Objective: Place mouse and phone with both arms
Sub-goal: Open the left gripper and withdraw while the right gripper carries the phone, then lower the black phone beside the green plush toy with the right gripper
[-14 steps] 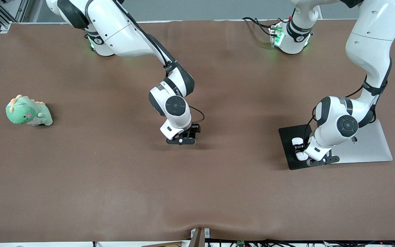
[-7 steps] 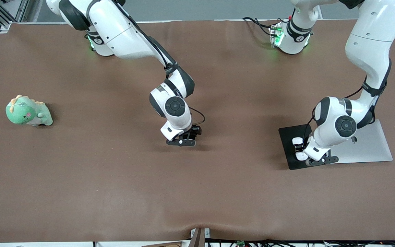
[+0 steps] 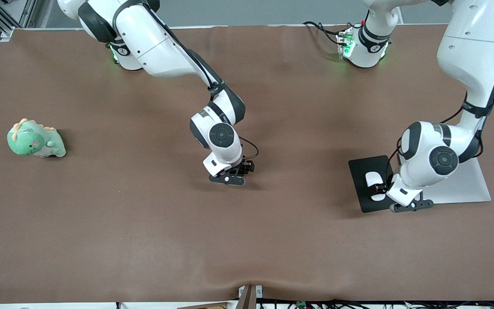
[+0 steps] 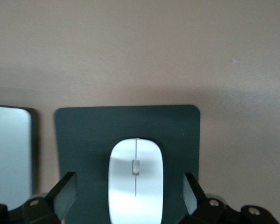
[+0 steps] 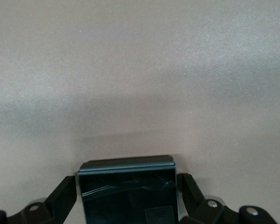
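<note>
1. We see a green toy dinosaur [image 3: 35, 139] on the table [image 3: 144, 240] at the right arm's end.
2. Mid-table, the right gripper [image 3: 233, 175] stands low, fingers apart, flanking the phone [image 5: 128, 191].
3. The left gripper [image 3: 395, 198], fingers spread, straddles the mouse [image 3: 374, 185] without touching it; the mouse lies on the dark pad [image 3: 360, 167], beside a silver slab [image 3: 470, 184].

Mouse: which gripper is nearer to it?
Left. The left gripper sits open right over the mouse on the mouse pad; the right gripper is mid-table, over the phone.

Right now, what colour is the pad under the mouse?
Dark grey pad under the white mouse, best in the left wrist view.
</note>
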Motion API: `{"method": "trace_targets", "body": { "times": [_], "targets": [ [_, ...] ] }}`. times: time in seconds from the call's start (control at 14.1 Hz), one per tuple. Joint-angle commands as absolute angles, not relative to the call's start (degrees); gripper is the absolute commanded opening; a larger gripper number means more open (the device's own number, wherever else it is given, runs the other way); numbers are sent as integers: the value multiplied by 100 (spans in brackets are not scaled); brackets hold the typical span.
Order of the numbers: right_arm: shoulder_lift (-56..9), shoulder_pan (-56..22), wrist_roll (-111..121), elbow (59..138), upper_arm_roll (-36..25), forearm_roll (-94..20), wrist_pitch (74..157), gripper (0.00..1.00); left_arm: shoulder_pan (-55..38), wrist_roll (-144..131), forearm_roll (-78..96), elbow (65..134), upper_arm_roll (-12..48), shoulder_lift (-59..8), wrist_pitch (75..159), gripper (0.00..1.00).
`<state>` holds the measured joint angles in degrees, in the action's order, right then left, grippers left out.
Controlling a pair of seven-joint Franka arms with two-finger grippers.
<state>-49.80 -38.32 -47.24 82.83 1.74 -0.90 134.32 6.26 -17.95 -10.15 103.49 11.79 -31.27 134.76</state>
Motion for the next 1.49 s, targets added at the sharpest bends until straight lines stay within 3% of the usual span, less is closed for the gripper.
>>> {"method": "trace_targets", "body": {
  "times": [0.0, 0.14, 0.36, 0.85, 1.07, 1.42],
  "targets": [
    [-5071, -3718, -4545, 8112, 211, -9, 13421, 50, 686, -1731, -1143, 10170, 1239, -2630, 12808, 100],
    [-5054, -3709, -4500, 8112, 211, -35, 13421, 0, 677, -1731, -1099, 9968, 1239, -2374, 12334, 100],
    [-4844, -3430, -4456, 8165, 193, -53, 13316, 0, 694, -1688, -1081, 9503, 1239, -2093, 11377, 100],
    [-3623, -1374, -1813, 8348, 352, -360, 11085, 0, 650, -1248, -854, 9193, 1257, -854, 10064, 100],
    [-3016, -592, -803, 9217, 343, -360, 11135, 0, 677, -1073, -546, 9193, 1248, -467, 9643, 100],
    [-2910, 526, 228, 9781, 308, -282, 11547, 0, 686, -853, -317, 9193, 1239, 78, 9097, 100]
  ]
}}
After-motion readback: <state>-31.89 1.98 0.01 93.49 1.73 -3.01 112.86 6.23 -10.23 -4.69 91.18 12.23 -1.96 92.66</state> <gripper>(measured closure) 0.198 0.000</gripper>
